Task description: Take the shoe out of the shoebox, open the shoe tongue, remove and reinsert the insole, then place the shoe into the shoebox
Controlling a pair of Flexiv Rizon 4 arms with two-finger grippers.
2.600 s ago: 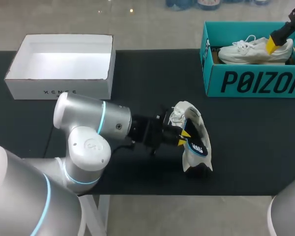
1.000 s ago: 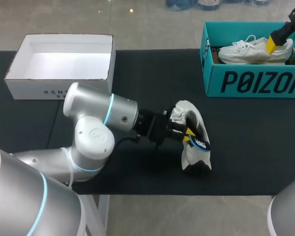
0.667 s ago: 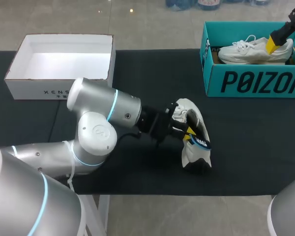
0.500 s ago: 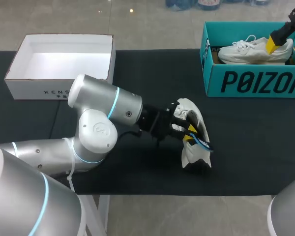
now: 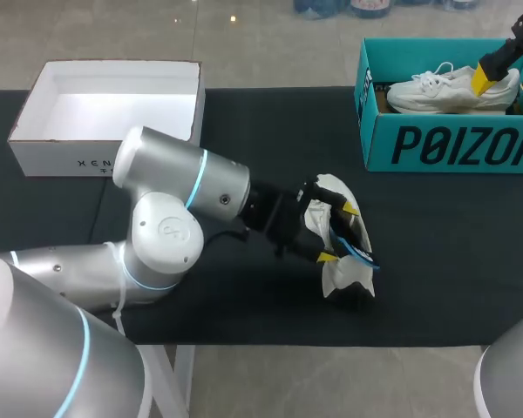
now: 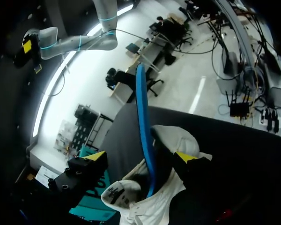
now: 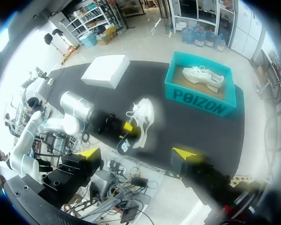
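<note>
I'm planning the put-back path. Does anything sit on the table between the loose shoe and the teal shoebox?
Nothing visible does: the table between the shoe and the teal shoebox is bare. Another white shoe already lies inside that box.

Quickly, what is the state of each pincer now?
Left pincer: open, at the shoe.
Right pincer: open, holding nothing.

Wide black matte table, white table leg under its near edge
</note>
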